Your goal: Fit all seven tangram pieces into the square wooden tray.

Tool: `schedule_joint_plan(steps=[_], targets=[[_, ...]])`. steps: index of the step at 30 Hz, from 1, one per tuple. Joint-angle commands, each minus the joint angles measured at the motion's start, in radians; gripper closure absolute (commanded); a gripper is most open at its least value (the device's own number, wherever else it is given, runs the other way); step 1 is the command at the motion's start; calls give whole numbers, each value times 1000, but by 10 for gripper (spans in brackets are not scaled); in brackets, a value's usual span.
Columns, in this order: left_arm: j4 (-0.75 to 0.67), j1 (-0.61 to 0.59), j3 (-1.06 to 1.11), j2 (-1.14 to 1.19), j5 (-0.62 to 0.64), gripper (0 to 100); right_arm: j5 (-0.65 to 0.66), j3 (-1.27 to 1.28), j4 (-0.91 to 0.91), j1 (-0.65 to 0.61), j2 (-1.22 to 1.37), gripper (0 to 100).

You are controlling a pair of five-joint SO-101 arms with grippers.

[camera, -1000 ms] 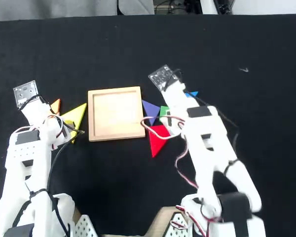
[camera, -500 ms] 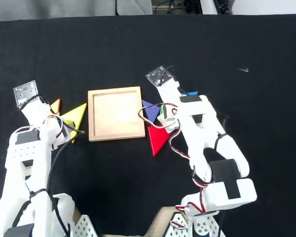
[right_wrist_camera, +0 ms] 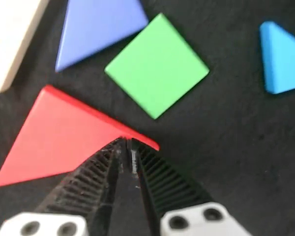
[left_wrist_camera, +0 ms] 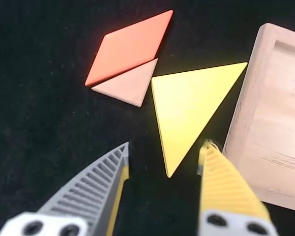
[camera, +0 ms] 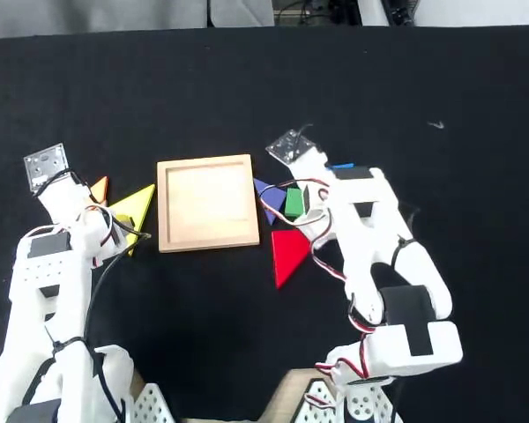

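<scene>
Your right claw (right_wrist_camera: 127, 143) has its jaws squeezed almost together with nothing between them. Its tips are down at the edge of the red triangle (right_wrist_camera: 64, 142), near one corner. Just past it lie the green square (right_wrist_camera: 157, 71) and the violet triangle (right_wrist_camera: 98, 24), with the blue triangle (right_wrist_camera: 282, 59) farther off. All are loose on the black desk (camera: 159, 88) beside the wooden tray (camera: 208, 243), and no piece is in the tray yet.

Your left claw (left_wrist_camera: 166, 152) stands partly open, a jaw on either side of the sharp tip of the yellow triangle (left_wrist_camera: 191, 108). The orange parallelogram (left_wrist_camera: 130, 46) and the pale triangle (left_wrist_camera: 128, 86) touch each other just beyond.

The pieces look thin, stiff and light, and they lie flat, so there's little edge to pinch and the smooth paint may slip. Grip across two opposite edges near the middle.
</scene>
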Motion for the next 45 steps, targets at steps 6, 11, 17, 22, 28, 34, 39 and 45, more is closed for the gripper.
schedule_joint_plan(steps=[6,11,17,22,28,34,39,45], targets=[[-15,2,-12,0,9,773,100,162,100,-18,-237,988],[-15,2,-12,0,9,773,164,311,94,-80,-512,988],[-15,2,-10,0,9,773,117,308,91,-75,-693,988],[-15,2,-10,0,9,773,89,246,91,-74,-604,988],[-15,2,-8,2,8,773,-66,51,89,-51,-355,987],[-15,-2,-8,2,5,773,-107,-79,34,25,-79,987],[-15,2,-8,2,5,773,-106,-90,34,0,16,987],[-15,2,-8,2,5,773,-21,-71,68,-51,-2,988]])
